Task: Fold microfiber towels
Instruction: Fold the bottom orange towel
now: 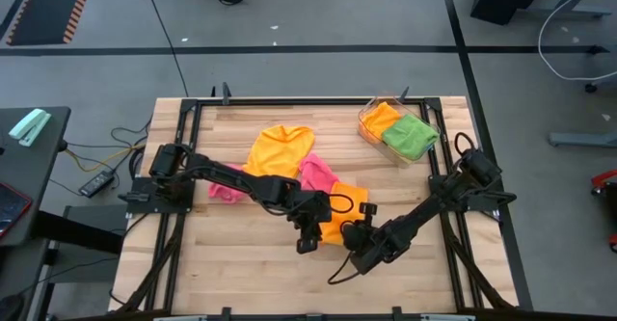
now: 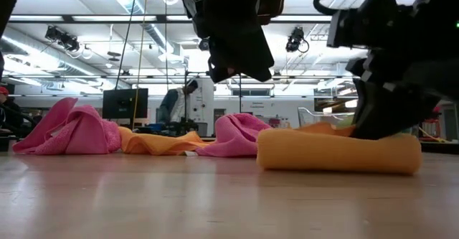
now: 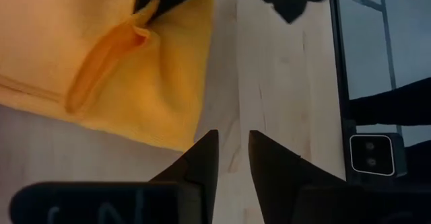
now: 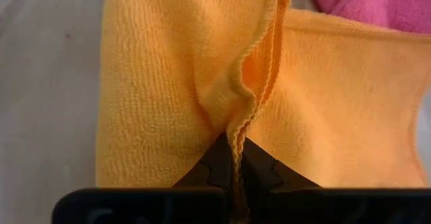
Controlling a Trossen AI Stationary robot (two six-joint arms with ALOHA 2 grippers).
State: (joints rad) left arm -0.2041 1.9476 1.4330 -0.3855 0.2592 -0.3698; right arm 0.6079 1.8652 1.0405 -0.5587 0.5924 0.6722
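On the wooden slatted table (image 1: 241, 263), a folded orange microfiber towel (image 1: 345, 210) lies just right of centre in the high view. The right gripper (image 1: 353, 236) sits at its lower edge, its dark fingers (image 4: 259, 167) pinched tight on a raised hem of that orange cloth, as the right wrist view shows at bottom centre. The left gripper (image 1: 307, 236) hangs just left of the same towel, above bare wood; its jaws stand narrowly apart with nothing between them, the towel's corner lying just beyond the fingertips (image 3: 205, 153) in the left wrist view.

A crumpled pink microfiber towel (image 1: 318, 174) touches the folded one at its upper left, and a loose yellow-orange microfiber towel (image 1: 280, 149) spreads above centre. Another bunched pink cloth (image 1: 227, 193) lies at centre left, partly under the left arm. In the upper right, a clear plastic tray (image 1: 367, 125) holds an orange folded towel (image 1: 381, 117) and a green folded towel (image 1: 410, 136).
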